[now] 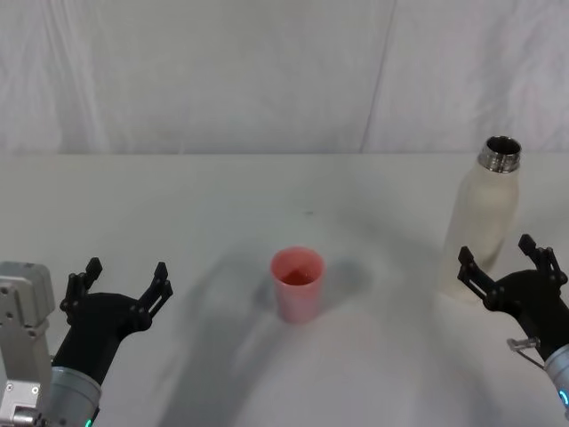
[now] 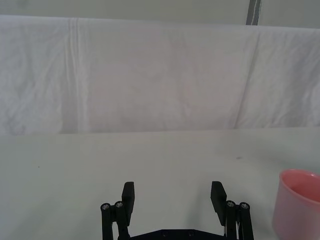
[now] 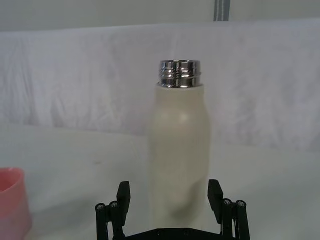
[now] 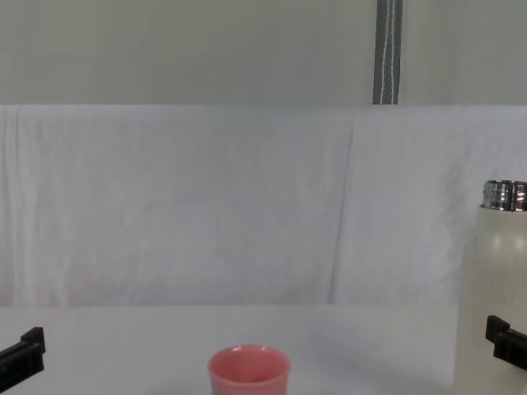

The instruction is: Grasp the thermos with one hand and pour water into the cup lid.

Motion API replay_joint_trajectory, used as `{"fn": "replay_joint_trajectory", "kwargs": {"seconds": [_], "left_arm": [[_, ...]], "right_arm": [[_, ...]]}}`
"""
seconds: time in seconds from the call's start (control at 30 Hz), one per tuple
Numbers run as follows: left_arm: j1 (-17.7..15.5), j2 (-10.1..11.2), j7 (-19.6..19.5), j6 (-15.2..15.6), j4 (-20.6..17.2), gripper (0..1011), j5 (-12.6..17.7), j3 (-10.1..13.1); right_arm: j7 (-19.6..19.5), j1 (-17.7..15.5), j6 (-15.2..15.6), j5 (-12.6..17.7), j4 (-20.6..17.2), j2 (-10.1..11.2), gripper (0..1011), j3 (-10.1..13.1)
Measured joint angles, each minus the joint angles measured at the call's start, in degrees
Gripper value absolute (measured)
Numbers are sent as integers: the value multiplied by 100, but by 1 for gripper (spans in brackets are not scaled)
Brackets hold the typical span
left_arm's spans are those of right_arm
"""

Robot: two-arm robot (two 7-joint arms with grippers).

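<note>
So here's where I'm at: the thermos [image 1: 484,222] stands upright on the right side of the worktop [image 1: 178,205], cap off, steel neck showing, long axis straight up. My right hand [image 1: 508,258] sits just in front of it on the near side, fingers spread wide and holding nothing. From the right wrist view the bottle body sits dead centre between the two black fingers [image 3: 123,196], a little beyond their tips, so I'd say a straight push forward should put the jaws around the lower body. I can't tell whether anything is touching yet; it looks like a small gap to me.

The cup lid [image 1: 297,283] is the little pink one, upright near the middle of the worktop, well apart from the thermos and off to its left. It's roughly between my two arms, so the pour will need the bottle carried leftward and tipped toward it.

The left hand [image 1: 117,286] is parked low at the near left, also released and empty, with the cup lid off to its right. The right arm is clearly the nearer one to the bottle.

The surface is plain white and matte, with white cloth draped behind it and a grey pole [image 4: 388,51] behind the cloth
</note>
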Motion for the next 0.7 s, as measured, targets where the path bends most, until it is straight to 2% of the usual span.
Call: {"fn": "replay_joint_trajectory", "kwargs": {"seconds": [0.7], "left_arm": [[0,0,0,0,0,1001,0,0]], "right_arm": [[313,-110,-118,202,-12,248,1001,-250]]}}
